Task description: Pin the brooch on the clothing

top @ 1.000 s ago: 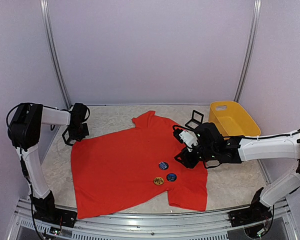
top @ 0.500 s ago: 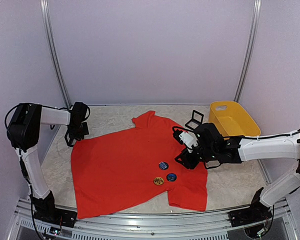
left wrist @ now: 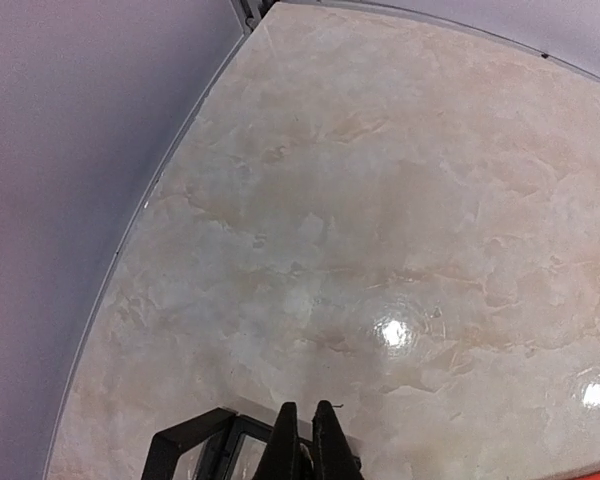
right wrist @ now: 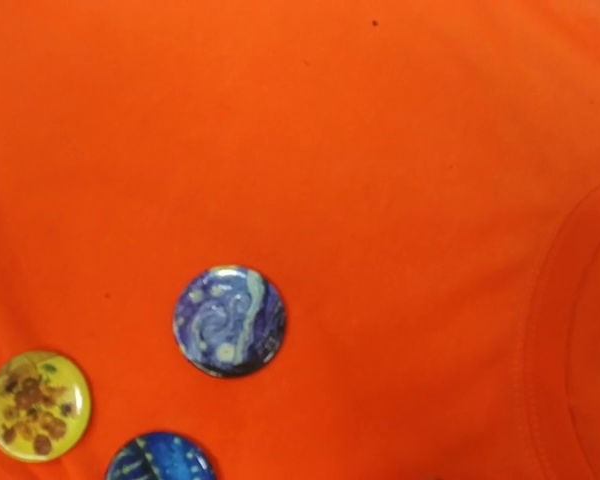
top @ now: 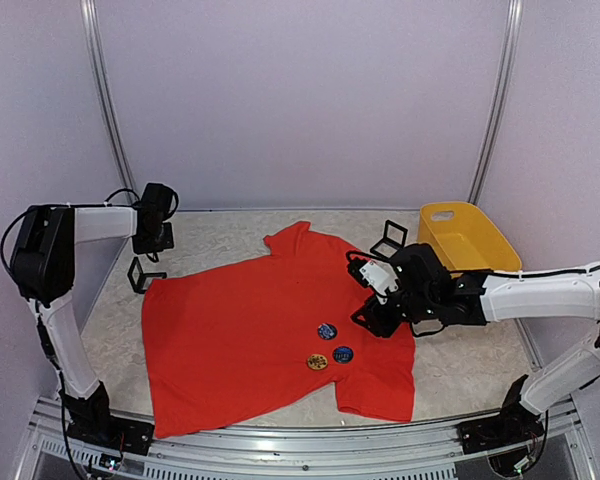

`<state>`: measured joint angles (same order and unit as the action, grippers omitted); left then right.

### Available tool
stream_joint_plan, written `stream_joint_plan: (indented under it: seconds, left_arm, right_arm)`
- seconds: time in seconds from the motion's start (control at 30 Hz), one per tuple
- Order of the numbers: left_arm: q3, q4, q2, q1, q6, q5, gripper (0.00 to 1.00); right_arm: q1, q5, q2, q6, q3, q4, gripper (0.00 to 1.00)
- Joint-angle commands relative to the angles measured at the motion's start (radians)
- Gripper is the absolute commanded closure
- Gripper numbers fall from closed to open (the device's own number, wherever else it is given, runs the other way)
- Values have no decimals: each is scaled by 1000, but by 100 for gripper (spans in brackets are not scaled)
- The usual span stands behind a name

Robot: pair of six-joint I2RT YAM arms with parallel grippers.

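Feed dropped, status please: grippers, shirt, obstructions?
Left gripper shut over marbled table. Right gripper above red-orange fabric T-shirt, jaws unclear. Three round badges lie on it. No obstruction seen.

On my feed, pale-lilac walls, two silver metal uprights, glossy cream marble-patterned tabletop with white glare spots, ribbed aluminium front rail.

Bright overhead light glares on the table; edges seem soft.

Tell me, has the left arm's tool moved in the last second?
Yes. The left tool has drawn away from the T-shirt and its hem edge, toward the back wall.
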<state>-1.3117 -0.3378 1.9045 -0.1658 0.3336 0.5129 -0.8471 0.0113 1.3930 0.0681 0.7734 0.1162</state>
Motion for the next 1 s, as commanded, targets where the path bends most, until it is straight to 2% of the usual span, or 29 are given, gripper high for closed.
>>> stream_joint_plan:
  seconds: [0.0, 0.1, 0.23, 0.33, 0.4, 0.43, 0.57, 0.63, 0.8, 0.97]
  left_arm:
    - [-58, 5, -74, -99, -91, 73, 100]
    - [-114, 17, -155, -265, -208, 59, 100]
    - [-181, 12, -261, -539, -357, -70, 100]
    - [-190, 40, -348, -769, -417, -98, 100]
    - [-186, 61, -400, -867, -422, -206, 100]
    - [-175, 76, -426, -902, -418, -307, 100]
    - [-84, 190, -524, -973, -342, -576, 100]
    - [-50, 226, -561, -1000, -313, -641, 100]
    - [-36, 231, -598, -1060, -318, -670, 100]
    - [-22, 225, -606, -1077, -314, -684, 100]
  right_arm:
    - [10, -10, -47, -7, 35, 18, 52]
    - [11, -86, -85, -28, 50, 18, 52]
    - [13, -224, -206, -73, 67, -9, 52]
    - [12, -452, -331, -113, 72, -80, 52]
    - [13, -615, -404, -115, 73, -136, 48]
    - [11, -682, -438, -112, 79, -159, 47]
    - [11, -813, -466, -55, 114, -207, 44]
    - [10, -840, -439, -1, 137, -211, 48]
    - [-31, -880, -344, 89, 187, -242, 61]
    - [-71, -834, -283, 105, 245, -235, 67]
